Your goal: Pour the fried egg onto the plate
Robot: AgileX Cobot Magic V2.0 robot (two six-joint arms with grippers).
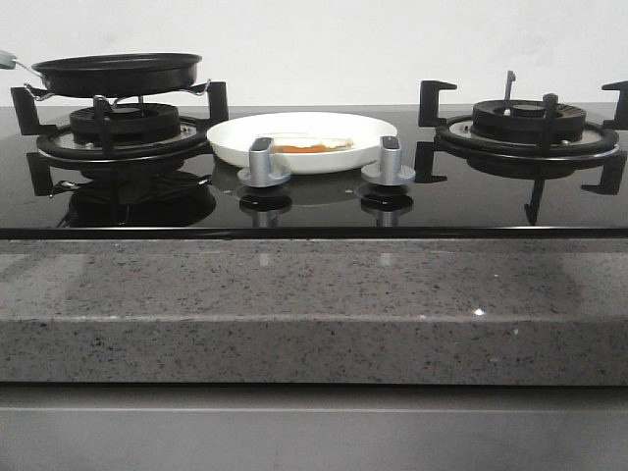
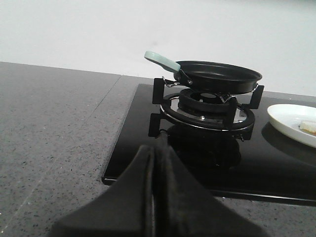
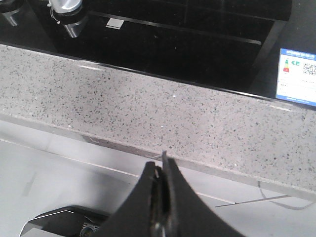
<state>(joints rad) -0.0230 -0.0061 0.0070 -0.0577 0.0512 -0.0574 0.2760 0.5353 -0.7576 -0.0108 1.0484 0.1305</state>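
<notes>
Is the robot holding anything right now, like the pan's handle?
Nothing is held. Both the left gripper and right gripper are shut on nothing, away from the pan, which sits on the burner; the fried egg lies on the plate.

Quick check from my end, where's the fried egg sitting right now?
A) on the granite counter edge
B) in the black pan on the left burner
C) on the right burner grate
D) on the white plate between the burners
D: the front view shows the fried egg lying on the plate behind the knobs, while the pan on the left burner looks empty in the left wrist view.
</notes>
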